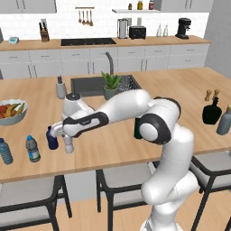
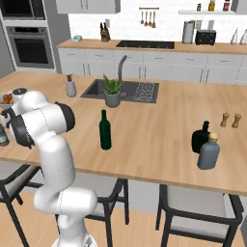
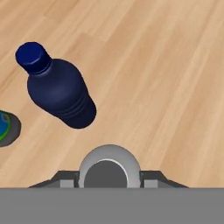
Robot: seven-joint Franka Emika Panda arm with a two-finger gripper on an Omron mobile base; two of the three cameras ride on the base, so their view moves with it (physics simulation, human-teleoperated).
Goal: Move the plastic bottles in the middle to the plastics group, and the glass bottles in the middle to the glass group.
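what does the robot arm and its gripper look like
The arm is glossy white with rounded, tube-like links and dark grey to black joint bands. Its hand carries a black panel. The gripper has two small dark grey fingertips. No cables or markings visible.

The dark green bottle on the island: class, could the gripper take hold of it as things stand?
Probably not yet. The gripper is shut on the clear white-capped bottle, over by the navy bottle. The dark green bottle stands apart with open counter around it, so the way looks free once the gripper lets go.

The arm hides most of the green bottle (image 1: 136,128); the leftmost water bottle (image 1: 5,151) is cut by the edge.
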